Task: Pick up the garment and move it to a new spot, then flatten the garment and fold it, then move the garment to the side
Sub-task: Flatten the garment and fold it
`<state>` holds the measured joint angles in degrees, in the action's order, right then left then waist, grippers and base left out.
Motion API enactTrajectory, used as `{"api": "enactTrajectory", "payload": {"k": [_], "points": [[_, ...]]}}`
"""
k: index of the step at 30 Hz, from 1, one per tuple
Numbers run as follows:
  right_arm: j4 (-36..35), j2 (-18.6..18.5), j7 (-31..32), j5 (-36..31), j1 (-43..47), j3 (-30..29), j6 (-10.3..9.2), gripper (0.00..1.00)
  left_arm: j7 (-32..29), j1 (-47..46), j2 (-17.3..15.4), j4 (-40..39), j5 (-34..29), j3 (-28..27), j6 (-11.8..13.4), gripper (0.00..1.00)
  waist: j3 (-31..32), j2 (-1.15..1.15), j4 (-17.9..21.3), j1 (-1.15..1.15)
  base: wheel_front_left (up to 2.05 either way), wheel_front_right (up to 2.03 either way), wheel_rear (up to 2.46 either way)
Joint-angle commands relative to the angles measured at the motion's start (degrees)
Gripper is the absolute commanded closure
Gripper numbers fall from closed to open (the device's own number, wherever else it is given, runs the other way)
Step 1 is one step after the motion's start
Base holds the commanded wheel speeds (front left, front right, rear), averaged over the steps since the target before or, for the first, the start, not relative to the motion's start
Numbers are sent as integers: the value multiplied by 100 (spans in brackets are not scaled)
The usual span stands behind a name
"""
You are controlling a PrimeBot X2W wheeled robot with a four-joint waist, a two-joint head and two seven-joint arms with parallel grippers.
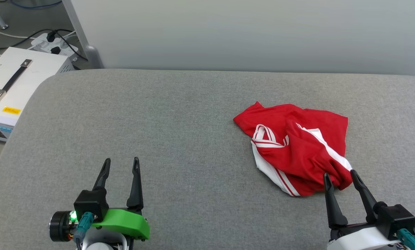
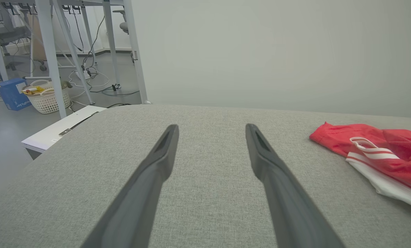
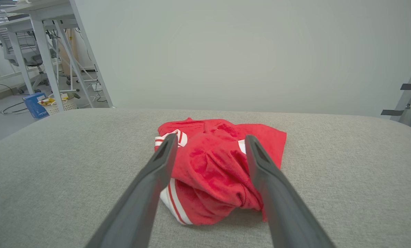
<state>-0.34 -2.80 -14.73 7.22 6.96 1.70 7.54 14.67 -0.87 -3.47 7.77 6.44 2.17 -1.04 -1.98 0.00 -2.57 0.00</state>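
My right end effector [image 1: 340, 174] is spread at the near edge of the crumpled garment [image 1: 298, 146].

Its two fingers are apart, and in the right wrist view the nearest red bunch lies between them; I cannot tell whether they touch the cloth. The garment sits in a heap on the right half of the grey fabric table [image 1: 176, 121], with the striped collar and a white sleeve showing on its left side. My left end effector [image 1: 121, 159] is also spread, over bare table well apart from the garment. Beyond the table's left edge stands a white case [image 1: 16, 80] with a dark handle.
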Motion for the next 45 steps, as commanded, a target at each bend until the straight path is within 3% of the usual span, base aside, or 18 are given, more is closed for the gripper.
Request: {"api": "enactTrajectory", "payload": {"k": [1,16,22,29,35,39,42,45], "points": [[14,-8,-27,-16,37,6,-5,0,32,97,38,10,-55,-21,-32,0,-1,0,0,0,0,0,0],[-32,-8,-27,-105,-117,-23,-5,0,33,146,57,69,-80,-61,-55,0,24,0,43,0,0,0,0],[-467,-124,-27,-224,-1016,-379,-5,0,33,79,58,43,-5,-42,-15,0,-118,0,121,0,0,0,0],[-585,-1170,-27,-38,-2227,-289,-5,0,33,-68,58,-16,20,-13,15,0,-403,0,167,0,0,0,0],[274,-2444,120,827,-3118,753,-5,0,33,-215,58,-61,11,-25,16,0,-646,0,172,0,0,0,0],[569,-3287,1027,1638,-3642,1702,-5,0,33,-285,58,-87,33,-14,29,0,-787,0,157,0,0,0,0],[625,-3881,2041,2345,-3944,2467,-5,0,33,-343,58,-114,55,1,45,0,-915,0,139,0,0,0,0],[699,-4225,3044,3078,-4148,2989,-5,0,33,-414,59,-129,71,25,53,0,-1025,0,102,0,0,0,0]]}}
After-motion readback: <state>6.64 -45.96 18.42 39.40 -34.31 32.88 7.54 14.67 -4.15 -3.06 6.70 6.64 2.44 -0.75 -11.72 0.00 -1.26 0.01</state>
